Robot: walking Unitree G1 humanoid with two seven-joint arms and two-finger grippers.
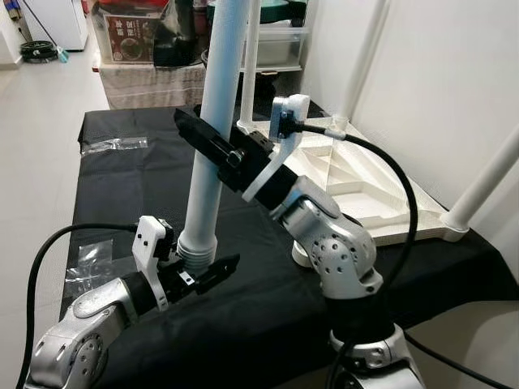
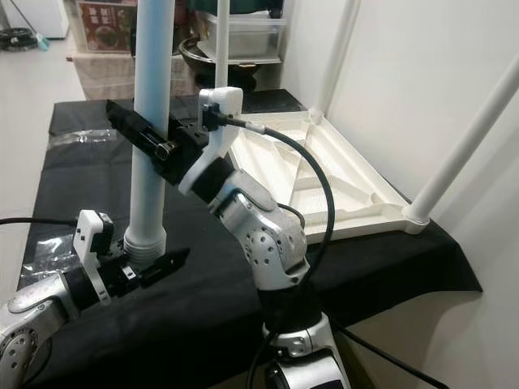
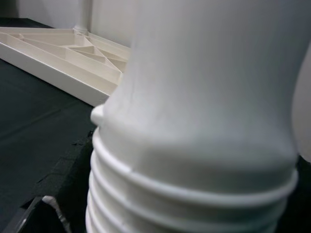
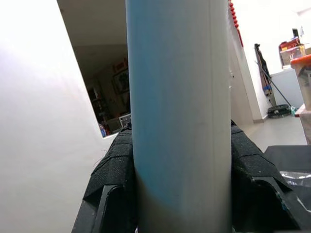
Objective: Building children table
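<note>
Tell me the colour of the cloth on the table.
Black; the cloth shows best in the left eye view.

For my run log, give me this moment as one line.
stage: leg in hand | right gripper: shut on leg, mid-shaft | left gripper: at threaded end, grip unclear | tabletop: upside down on black cloth

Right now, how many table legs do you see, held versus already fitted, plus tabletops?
Leg held by both grippers: 1, the loose leg, left gripper at its threaded end, right gripper higher up
Legs fitted in the tabletop: 3
Tabletop: 1
Total: 5
</note>
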